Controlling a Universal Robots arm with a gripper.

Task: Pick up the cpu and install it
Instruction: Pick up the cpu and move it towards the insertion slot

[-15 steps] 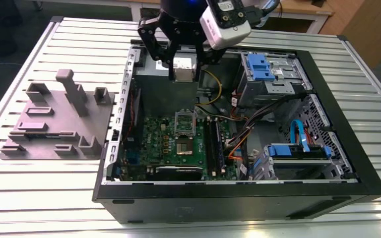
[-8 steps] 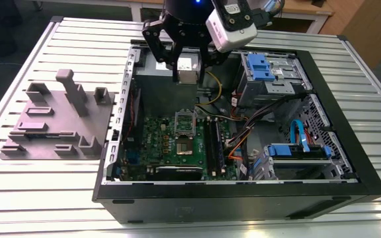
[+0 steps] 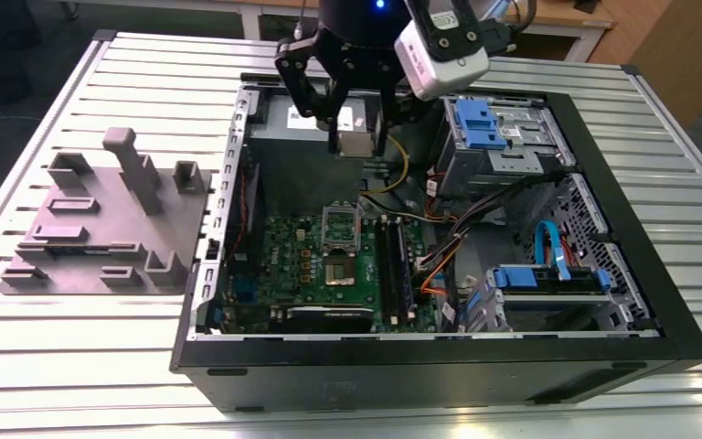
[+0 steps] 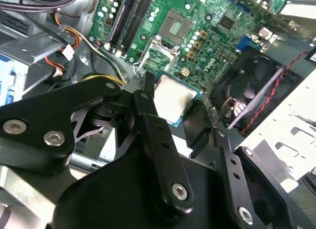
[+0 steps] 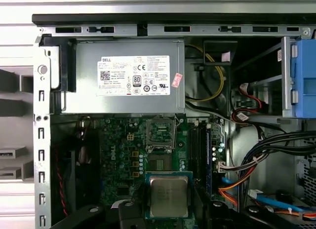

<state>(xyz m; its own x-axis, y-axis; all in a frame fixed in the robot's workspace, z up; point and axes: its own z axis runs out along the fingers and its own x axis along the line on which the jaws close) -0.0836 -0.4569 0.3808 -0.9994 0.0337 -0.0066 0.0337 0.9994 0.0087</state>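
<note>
Exterior view: my tool clamps cpu above case on slatted metal surface; grey fixture beside, wooden furniture behind.

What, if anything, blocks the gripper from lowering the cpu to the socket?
Probably nothing. The gripper holds the cpu above the motherboard, the socket lies uncovered, its frame hinged open, and the cables run to the exterior view's right of it.

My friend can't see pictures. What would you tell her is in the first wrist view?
The black claw grips the cpu, a small silvery square chip, over a green motherboard inside an open computer case. The socket is empty, its silver frame flipped open beside a grey metal box with a white label.
</note>
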